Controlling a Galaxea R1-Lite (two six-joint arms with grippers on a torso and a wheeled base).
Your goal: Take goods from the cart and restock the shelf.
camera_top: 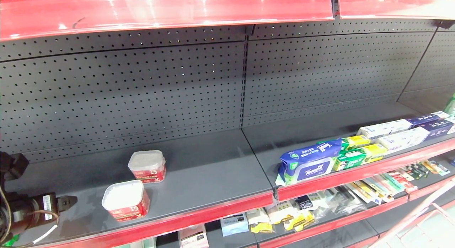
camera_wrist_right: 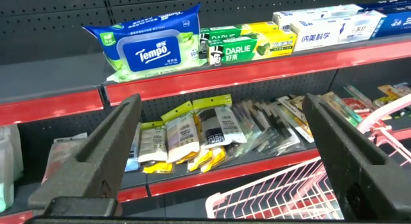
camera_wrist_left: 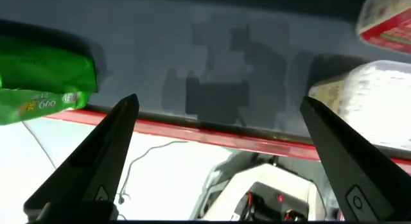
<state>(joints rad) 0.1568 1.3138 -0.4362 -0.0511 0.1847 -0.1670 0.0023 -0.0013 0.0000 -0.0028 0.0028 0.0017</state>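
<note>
In the head view you had a near red plastic tub with a white lid point(camera_top: 125, 200) and a far matching tub point(camera_top: 147, 166) standing on the left bay of the dark grey metal shelf point(camera_top: 213, 170).

The left wrist view added a green soft pack point(camera_wrist_left: 45, 83), cut off at the frame's edge. There the left gripper point(camera_wrist_left: 219, 101) was spread and empty at the shelf's red lip.

In the right wrist view the right gripper point(camera_wrist_right: 221, 99) gaped empty above a half-seen pink wire cart point(camera_wrist_right: 289, 192), facing a blue wet-wipe pack point(camera_wrist_right: 151, 47).

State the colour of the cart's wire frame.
Pink; the cart shows best in the right wrist view.
</note>
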